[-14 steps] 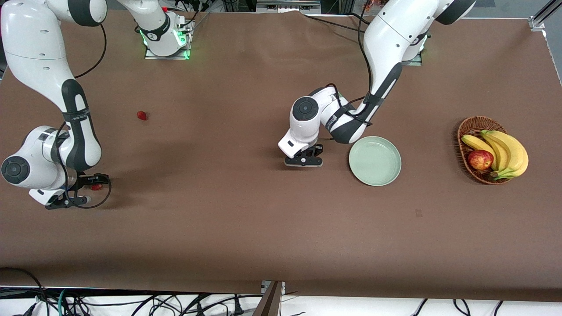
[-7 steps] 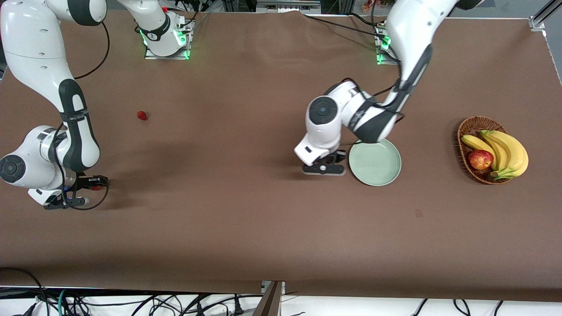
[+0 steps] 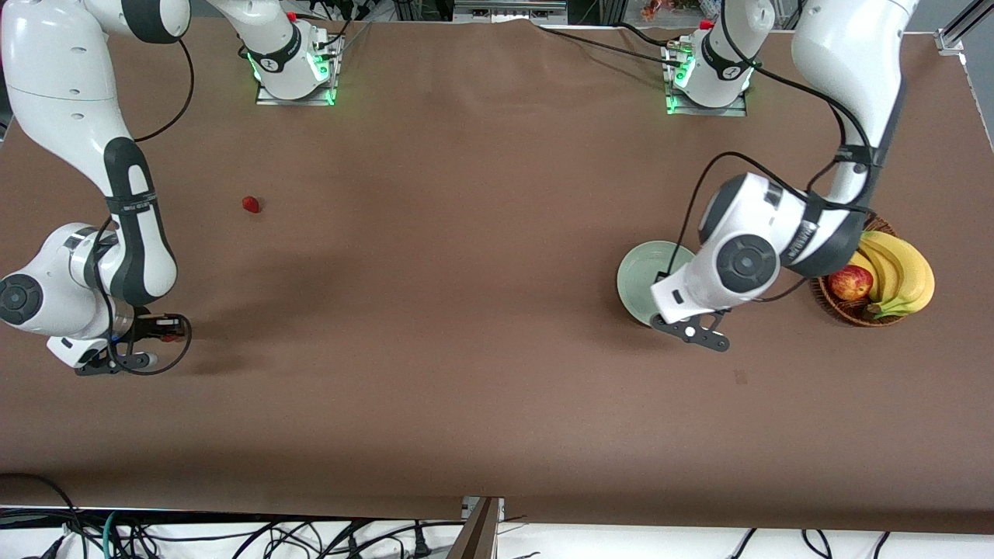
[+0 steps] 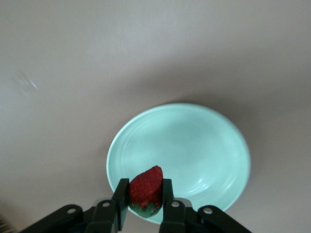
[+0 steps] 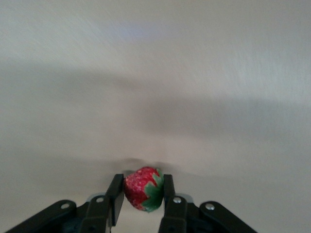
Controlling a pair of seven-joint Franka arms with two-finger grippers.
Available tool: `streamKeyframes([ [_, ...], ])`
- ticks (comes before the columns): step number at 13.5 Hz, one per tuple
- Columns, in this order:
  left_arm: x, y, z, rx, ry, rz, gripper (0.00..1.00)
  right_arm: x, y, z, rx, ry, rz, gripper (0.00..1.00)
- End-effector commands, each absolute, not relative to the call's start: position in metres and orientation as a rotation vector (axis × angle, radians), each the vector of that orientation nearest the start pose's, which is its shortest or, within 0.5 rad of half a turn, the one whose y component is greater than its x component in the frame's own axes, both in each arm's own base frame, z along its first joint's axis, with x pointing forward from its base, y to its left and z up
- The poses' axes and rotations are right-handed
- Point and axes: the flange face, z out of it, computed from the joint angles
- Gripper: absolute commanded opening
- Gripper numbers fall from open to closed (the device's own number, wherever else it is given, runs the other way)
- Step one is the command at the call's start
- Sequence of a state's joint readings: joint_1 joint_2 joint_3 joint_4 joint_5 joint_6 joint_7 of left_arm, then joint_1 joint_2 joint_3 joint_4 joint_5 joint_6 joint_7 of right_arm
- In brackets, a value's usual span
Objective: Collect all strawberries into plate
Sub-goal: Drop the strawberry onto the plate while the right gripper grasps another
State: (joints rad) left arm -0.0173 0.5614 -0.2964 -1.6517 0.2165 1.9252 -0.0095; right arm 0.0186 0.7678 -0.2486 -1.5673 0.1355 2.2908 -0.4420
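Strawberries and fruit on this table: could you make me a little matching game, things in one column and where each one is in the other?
Things:
1. strawberry in the left gripper
2. strawberry in the right gripper
3. loose strawberry
4. apple

Places:
A. in the wicker basket with the bananas
B. lying alone on the brown table, toward the right arm's end
C. pinched between fingers low at the table, at the right arm's end
D. carried over the edge of the mint-green plate

Pairs: 1-D, 2-C, 3-B, 4-A
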Motion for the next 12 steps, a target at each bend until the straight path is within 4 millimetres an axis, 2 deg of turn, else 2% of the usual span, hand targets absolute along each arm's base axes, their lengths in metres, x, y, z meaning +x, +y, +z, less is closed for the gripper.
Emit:
streamKeyframes([
  [1,0.617,-0.175,0.238,-2.99,0.664,0.482,0.0,0.711,-0.072,0.226,-3.157,-0.338,-0.028,0.19],
  [2,0.615,-0.18,0.229,-2.989,0.668,0.501,0.0,0.715,-0.044,0.227,-3.144,-0.283,-0.044,0.19],
  [4,0.611,-0.177,0.221,-2.986,0.664,0.522,0.0,0.716,0.033,0.226,-3.118,-0.173,-0.046,0.19],
  [5,0.609,-0.179,0.214,-2.985,0.668,0.524,0.11,0.714,0.068,0.225,-3.119,-0.104,-0.042,0.2],
  [6,0.604,-0.184,0.204,-2.985,0.677,0.508,0.3,0.71,0.102,0.226,-3.101,-0.022,-0.035,0.2],
  [7,0.602,-0.184,0.2,-2.991,0.681,0.487,0.44,0.703,0.144,0.229,-3.065,0.057,-0.027,0.2],
  [8,0.604,-0.181,0.2,-2.992,0.68,0.485,0.84,0.695,0.182,0.23,-3.037,0.119,-0.01,0.2],
  [9,0.604,-0.181,0.202,-2.987,0.701,0.482,1.0,0.686,0.22,0.233,-3.021,0.193,-0.006,0.2],
  [11,0.607,-0.181,0.213,-2.985,0.694,0.47,1.0,0.671,0.293,0.237,-2.99,0.362,-0.015,0.2],
  [12,0.61,-0.178,0.227,-2.982,0.684,0.464,1.0,0.66,0.327,0.238,-2.974,0.421,-0.016,0.2],
])
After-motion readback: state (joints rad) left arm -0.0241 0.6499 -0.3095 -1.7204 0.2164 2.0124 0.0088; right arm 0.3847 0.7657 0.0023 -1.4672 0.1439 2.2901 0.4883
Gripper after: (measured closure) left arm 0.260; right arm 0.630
